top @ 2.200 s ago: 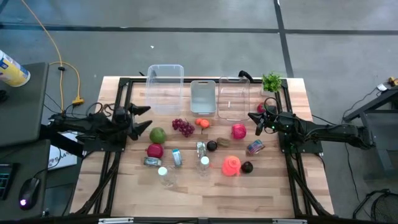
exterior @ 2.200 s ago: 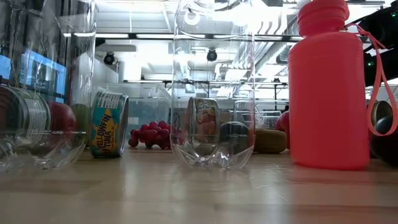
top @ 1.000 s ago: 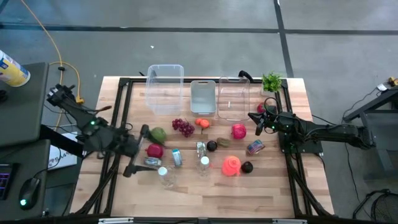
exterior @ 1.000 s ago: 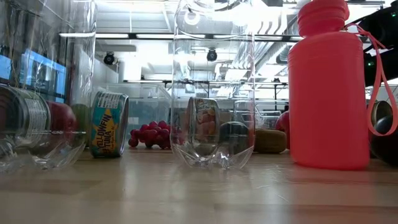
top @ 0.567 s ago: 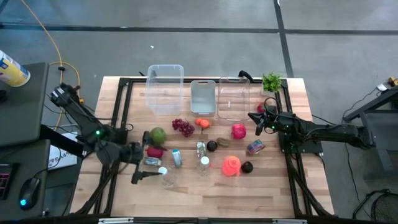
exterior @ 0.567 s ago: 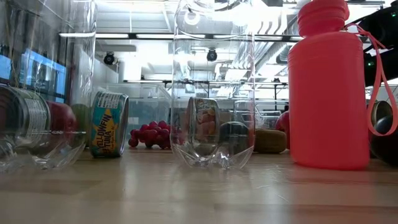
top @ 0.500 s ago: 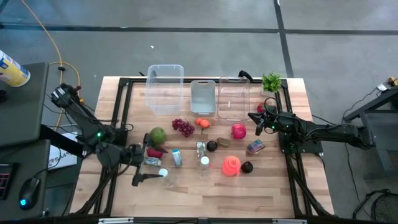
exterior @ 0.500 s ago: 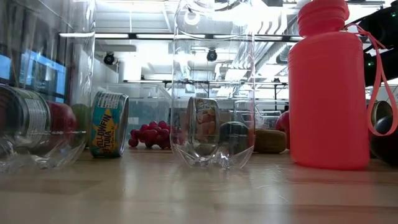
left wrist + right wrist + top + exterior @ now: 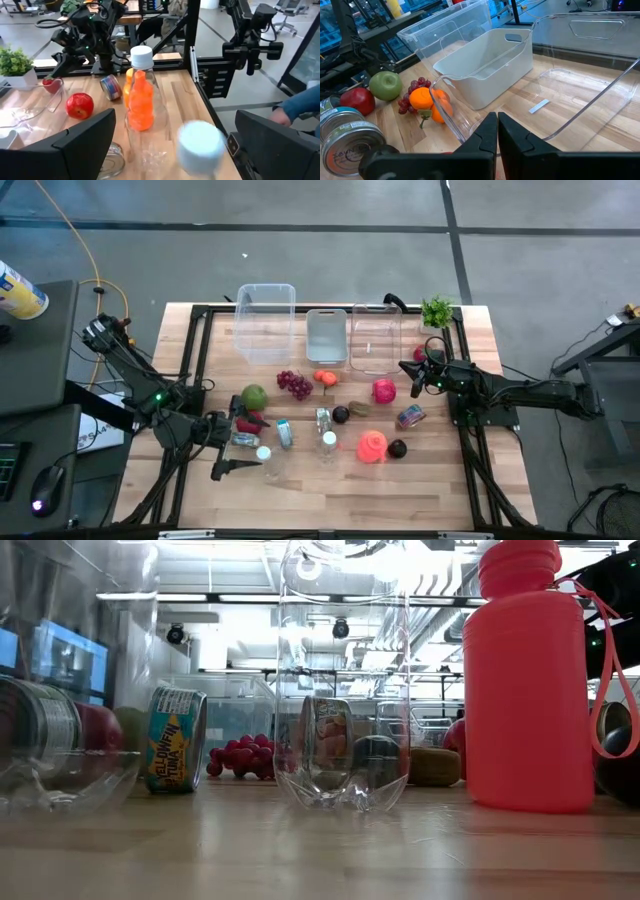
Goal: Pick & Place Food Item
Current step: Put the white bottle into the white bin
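i've got the left gripper (image 9: pixel 233 450) high over the near-left part of the table (image 9: pixel 440 480), fingers spread wide apart, with the lying tin can (image 9: pixel 245 440) and the white-capped clear bottle (image 9: pixel 264 454) sitting in the gap between them; through the left wrist view that bottle cap (image 9: pixel 199 144) fills the space ahead. the wide stance reads to me as lining up around something, though i can't tell which item it's meant for. the food sits just beyond: the red apple (image 9: pixel 248 420) touching close by the can, the green apple (image 9: pixel 254 396) and grapes (image 9: pixel 295 384) farther in, none held. the right gripper (image 9: pixel 410 373) waits by the clear bins (image 9: pixel 375 340), fingers pressed together on nothing.
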Controlling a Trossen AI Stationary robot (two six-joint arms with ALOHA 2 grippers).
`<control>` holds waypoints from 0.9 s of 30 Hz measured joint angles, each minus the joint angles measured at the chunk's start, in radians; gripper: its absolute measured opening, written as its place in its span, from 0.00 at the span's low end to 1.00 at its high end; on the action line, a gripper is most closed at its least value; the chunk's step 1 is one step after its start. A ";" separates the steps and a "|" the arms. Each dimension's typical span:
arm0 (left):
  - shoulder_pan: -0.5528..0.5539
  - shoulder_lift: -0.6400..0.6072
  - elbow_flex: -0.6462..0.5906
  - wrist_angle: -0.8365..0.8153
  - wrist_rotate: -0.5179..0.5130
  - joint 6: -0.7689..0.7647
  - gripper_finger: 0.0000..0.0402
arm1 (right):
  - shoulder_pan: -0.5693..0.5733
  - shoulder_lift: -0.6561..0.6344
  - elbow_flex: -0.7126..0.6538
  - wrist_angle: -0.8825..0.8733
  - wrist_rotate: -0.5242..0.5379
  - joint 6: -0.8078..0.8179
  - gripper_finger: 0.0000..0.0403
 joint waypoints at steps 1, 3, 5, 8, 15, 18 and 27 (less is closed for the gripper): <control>0.000 0.000 0.000 0.000 0.000 -0.001 0.99 | 0.000 0.000 0.000 0.000 0.000 0.000 0.01; 0.000 0.000 0.000 0.000 0.000 -0.015 0.99 | 0.000 0.000 0.000 0.000 0.000 0.000 0.01; 0.000 0.002 0.000 0.000 0.000 -0.026 0.99 | 0.000 0.000 0.000 0.000 0.000 0.000 0.01; -0.002 0.014 0.000 0.000 0.000 -0.025 0.99 | 0.000 0.000 0.000 0.000 0.000 0.000 0.01; -0.008 0.070 0.000 -0.002 0.001 -0.028 0.99 | 0.000 0.000 0.000 0.000 0.000 0.000 0.01; -0.006 0.093 0.000 -0.001 0.001 -0.020 0.99 | 0.000 0.000 0.000 0.000 0.000 0.000 0.01; 0.006 0.131 0.000 -0.024 0.002 0.032 0.99 | 0.000 0.000 0.000 0.000 0.000 0.000 0.01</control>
